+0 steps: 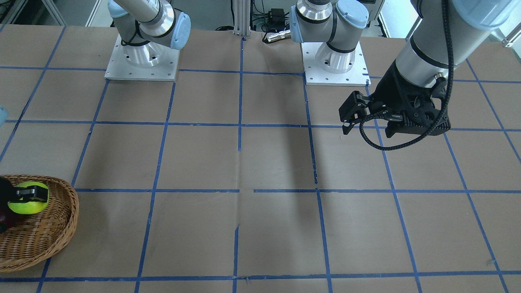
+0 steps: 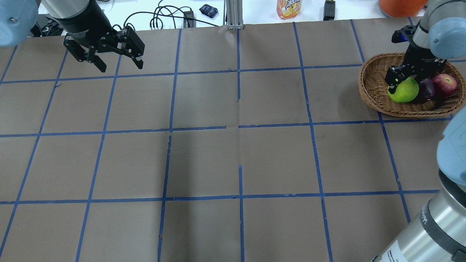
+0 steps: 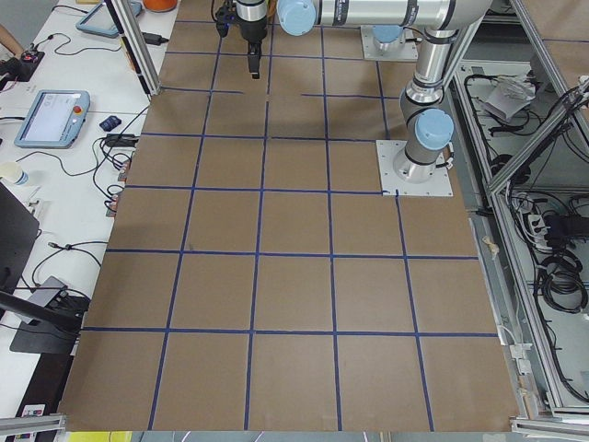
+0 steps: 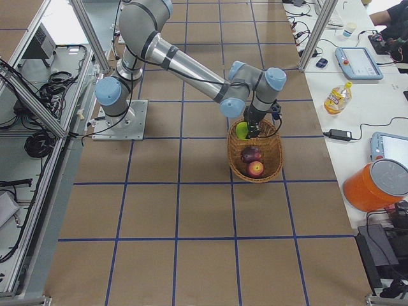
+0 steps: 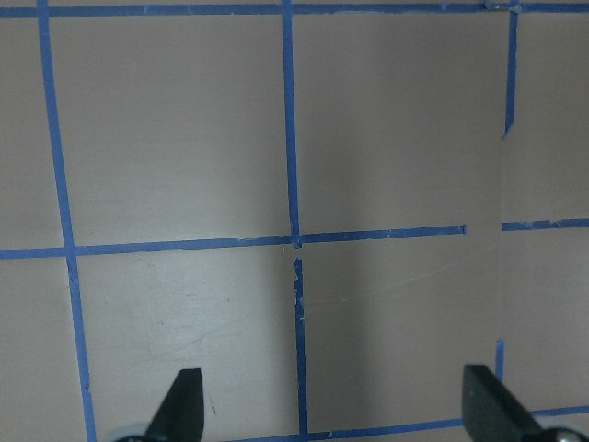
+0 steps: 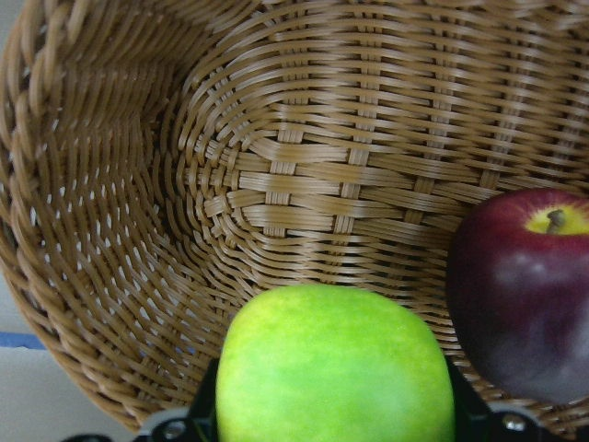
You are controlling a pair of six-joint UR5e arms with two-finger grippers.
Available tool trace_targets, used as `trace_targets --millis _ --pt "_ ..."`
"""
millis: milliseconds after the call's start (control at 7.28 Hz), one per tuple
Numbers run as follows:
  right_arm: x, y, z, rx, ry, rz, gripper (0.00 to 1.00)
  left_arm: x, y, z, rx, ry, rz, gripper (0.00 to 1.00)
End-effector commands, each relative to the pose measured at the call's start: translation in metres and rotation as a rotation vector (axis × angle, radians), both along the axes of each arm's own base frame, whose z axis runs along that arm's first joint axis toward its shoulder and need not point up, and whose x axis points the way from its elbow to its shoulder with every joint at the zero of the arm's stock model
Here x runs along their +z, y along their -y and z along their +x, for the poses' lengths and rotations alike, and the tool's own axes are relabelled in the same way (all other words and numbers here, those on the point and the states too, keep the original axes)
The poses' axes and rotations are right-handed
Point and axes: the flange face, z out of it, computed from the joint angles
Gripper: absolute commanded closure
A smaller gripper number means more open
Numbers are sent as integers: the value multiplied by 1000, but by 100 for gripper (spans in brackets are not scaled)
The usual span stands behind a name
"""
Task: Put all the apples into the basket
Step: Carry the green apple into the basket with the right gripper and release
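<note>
The wicker basket (image 2: 367,91) stands at the table's far right; it also shows in the front view (image 1: 61,228). In it lie a purplish apple (image 2: 426,89) with a yellow patch (image 6: 525,295) and a red apple (image 2: 445,83). My right gripper (image 2: 403,83) reaches down into the basket and is shut on the yellow-green apple (image 2: 405,92), whose sides sit between the fingers in the right wrist view (image 6: 336,368). The green apple is low over the basket's woven floor (image 6: 276,184), next to the purplish one. My left gripper (image 2: 121,67) is open and empty, above the far left of the table (image 5: 331,414).
Brown paper with a blue tape grid covers the table. The two arm bases (image 1: 142,61) (image 1: 336,61) stand at the robot's edge. A juice bottle (image 2: 289,7) and an orange bucket (image 2: 400,3) sit beyond the far edge. My right arm's forearm (image 2: 437,218) fills the near right corner.
</note>
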Motion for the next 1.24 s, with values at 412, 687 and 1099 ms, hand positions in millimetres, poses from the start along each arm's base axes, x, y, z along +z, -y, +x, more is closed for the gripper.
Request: trace_targets --millis 412,687,1099 --pt "19 6 -3 5 8 23 0 11 -51 -53 30 12 104 0" --pt "88 -13 22 10 37 48 0 28 -62 -51 34 16 78 0" --pt "154 -39 135 -189 53 -18 0 24 -53 -1 87 109 99 0"
